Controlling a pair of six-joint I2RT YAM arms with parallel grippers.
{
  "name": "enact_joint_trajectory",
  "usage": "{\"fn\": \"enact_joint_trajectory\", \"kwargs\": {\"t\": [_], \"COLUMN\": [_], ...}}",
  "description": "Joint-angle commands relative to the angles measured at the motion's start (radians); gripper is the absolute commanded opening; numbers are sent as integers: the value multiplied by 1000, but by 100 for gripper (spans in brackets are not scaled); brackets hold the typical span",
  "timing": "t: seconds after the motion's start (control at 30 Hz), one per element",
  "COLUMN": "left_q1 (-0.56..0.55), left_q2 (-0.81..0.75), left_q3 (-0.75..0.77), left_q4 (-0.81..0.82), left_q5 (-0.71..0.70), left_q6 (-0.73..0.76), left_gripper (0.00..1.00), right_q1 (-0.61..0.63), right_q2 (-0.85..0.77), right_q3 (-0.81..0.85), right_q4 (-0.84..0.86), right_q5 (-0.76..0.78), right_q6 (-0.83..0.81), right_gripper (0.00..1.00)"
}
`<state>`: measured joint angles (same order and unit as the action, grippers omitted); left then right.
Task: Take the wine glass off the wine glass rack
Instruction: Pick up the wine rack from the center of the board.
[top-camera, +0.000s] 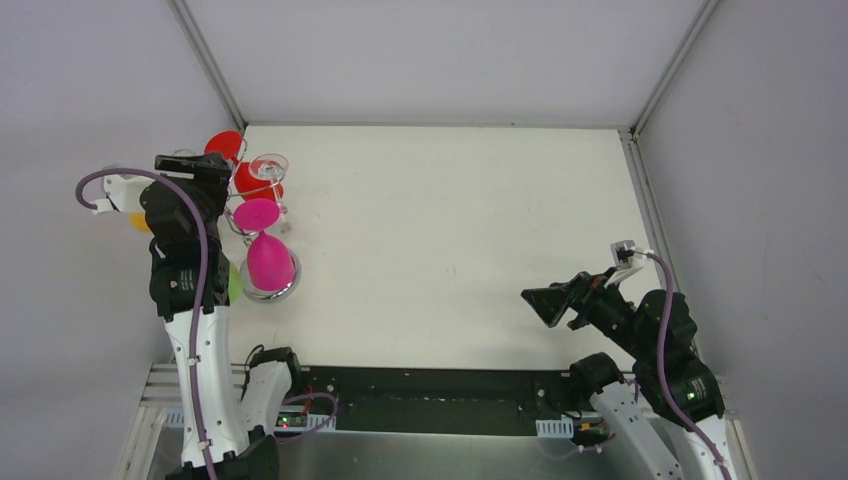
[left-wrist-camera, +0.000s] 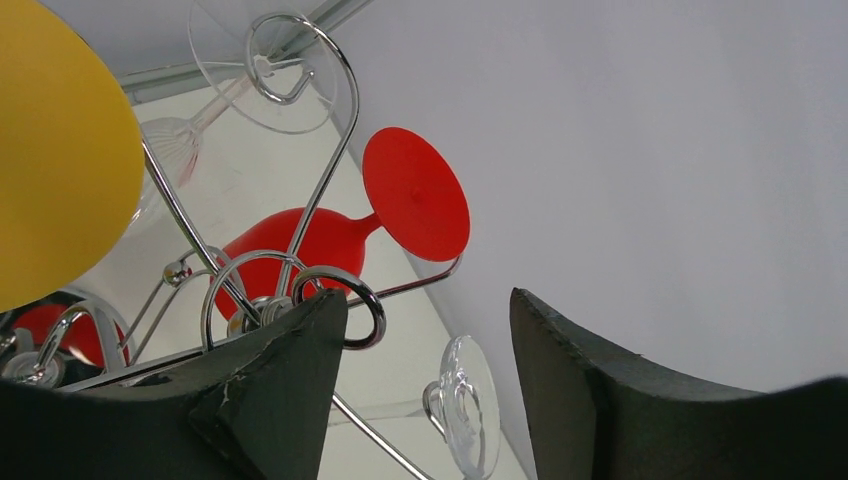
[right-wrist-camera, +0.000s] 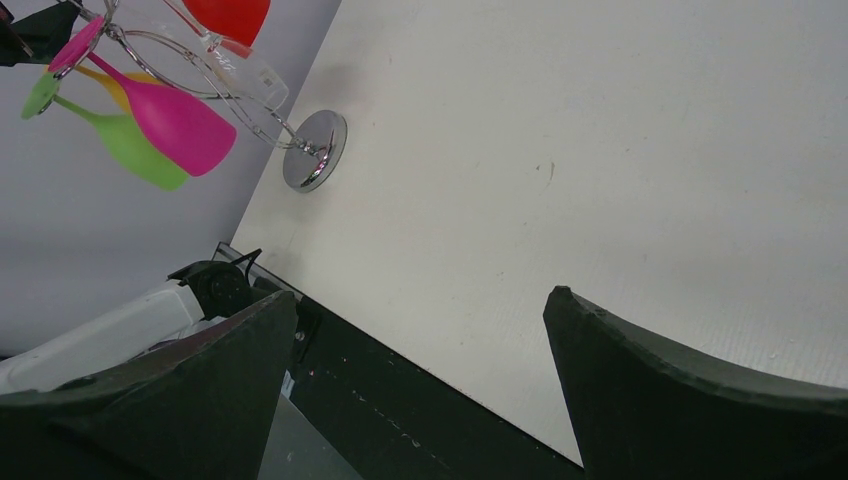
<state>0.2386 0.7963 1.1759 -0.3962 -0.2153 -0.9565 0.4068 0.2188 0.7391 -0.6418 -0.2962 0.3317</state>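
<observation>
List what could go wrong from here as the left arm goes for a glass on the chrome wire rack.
1. The left gripper, jaws open, has one finger at a scroll of the shiny chrome wire rack; closing here may clamp wire and tip the stand.
2. The red wine glass, clear glass and yellow glass hang crowded; pulling one could knock the others off.
</observation>
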Motion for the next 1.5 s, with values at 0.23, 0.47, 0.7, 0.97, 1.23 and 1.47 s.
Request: {"fn": "enact_joint_trajectory", "kwargs": {"t": [0.23, 0.47, 0.7, 0.97, 1.23, 1.47], "left_q1": [52, 70, 77, 79, 79, 79], "left_q2": [2, -5, -22, -28, -24, -1], "left_q3": [-45, -30, -27, -23, -24, -6], "left_q4": [94, 91, 79, 91, 162, 208], "left_q5": [90, 111, 115, 154, 214, 289], "left_q6": [-22, -13, -16, -33, -54, -110], "left_gripper": [42, 21, 0, 0, 0, 0], "right_q1": [14, 16, 16, 15, 18, 17], "right_q2": [-2, 2, 12, 20, 27, 29], "right_q3": [-1, -2, 3, 6, 13, 11], "right_q4": [23, 29, 27, 23, 14, 18], "right_q5": [20, 19, 17, 14, 8, 6], "right_q6": [-12, -11, -11, -11, -12, -8], "right_gripper": [99, 99, 99, 99, 99, 99]}}
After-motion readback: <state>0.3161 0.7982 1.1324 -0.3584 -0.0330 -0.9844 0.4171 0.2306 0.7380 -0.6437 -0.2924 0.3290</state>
